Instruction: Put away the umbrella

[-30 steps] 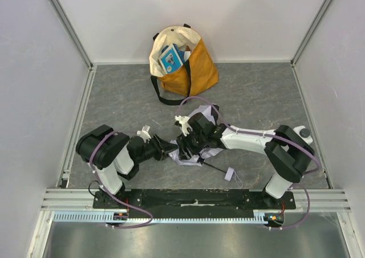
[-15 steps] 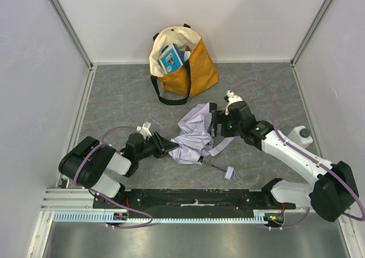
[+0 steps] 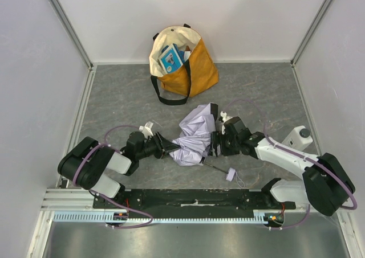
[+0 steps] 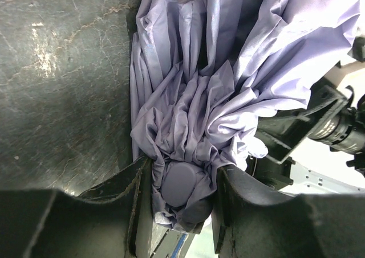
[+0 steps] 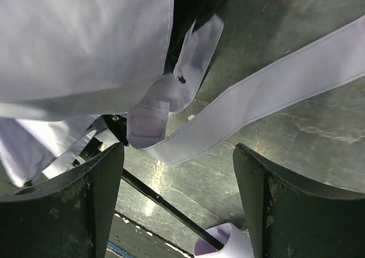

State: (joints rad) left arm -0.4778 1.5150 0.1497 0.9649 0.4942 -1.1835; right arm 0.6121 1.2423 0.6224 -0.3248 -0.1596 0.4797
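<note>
Your left end effector (image 4: 179, 184) clamped the limp, probably slippery umbrella (image 3: 194, 135) at its stiff cap; your right end effector (image 5: 177, 161) stood open.

One umbrella (image 3: 194, 134) is counted, with one black shaft (image 3: 214, 167) and one wrist strap (image 3: 230, 174). One bag (image 3: 197, 73) is seen; the items inside cannot be counted. Two arms are present, each fitted with one gripper: the left gripper (image 3: 169, 148) and the right gripper (image 3: 213, 144).
</note>
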